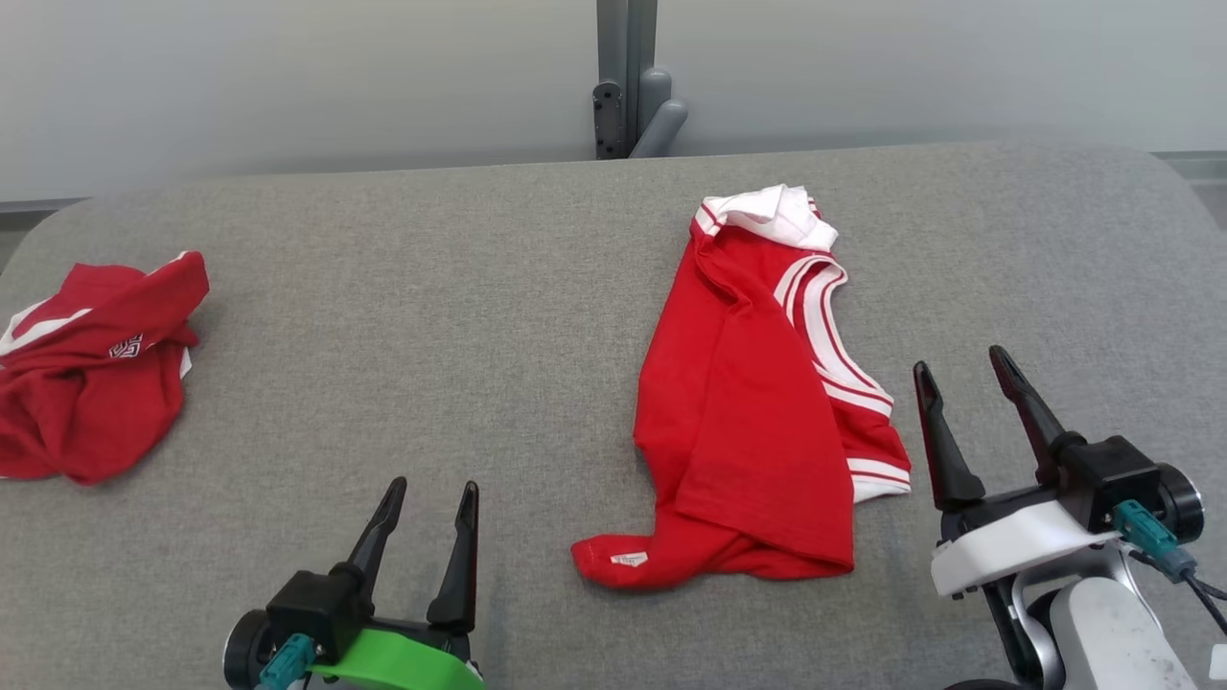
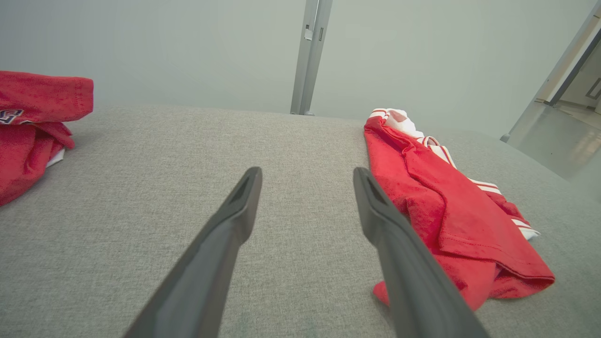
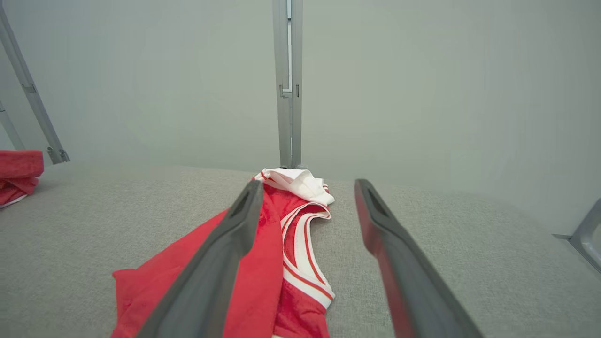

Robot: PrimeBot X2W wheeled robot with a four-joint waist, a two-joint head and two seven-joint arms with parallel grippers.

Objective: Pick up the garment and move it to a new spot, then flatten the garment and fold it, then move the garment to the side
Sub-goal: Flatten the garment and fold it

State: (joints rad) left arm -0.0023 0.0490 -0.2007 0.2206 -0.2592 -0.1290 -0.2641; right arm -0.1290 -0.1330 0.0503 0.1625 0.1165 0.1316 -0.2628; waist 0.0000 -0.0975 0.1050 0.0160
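A wide grey bench (image 1: pixel 479 287) carried a red shirt (image 1: pixel 757 412) with white trim, lying loosely rumpled right of centre, and another crumpled red garment (image 1: pixel 86 374) at its far left. The shirt looked light, soft and limp, best pinched at the collar or a hem corner. The right gripper (image 1: pixel 960 361) beside its striped sleeve and the left gripper (image 1: pixel 433 485) nearer the robot both had jaws spread, empty.

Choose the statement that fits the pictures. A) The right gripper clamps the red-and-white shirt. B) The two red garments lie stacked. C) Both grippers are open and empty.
C: the left gripper and right gripper both have their fingers spread, clear of the red-and-white shirt lying on the grey surface.
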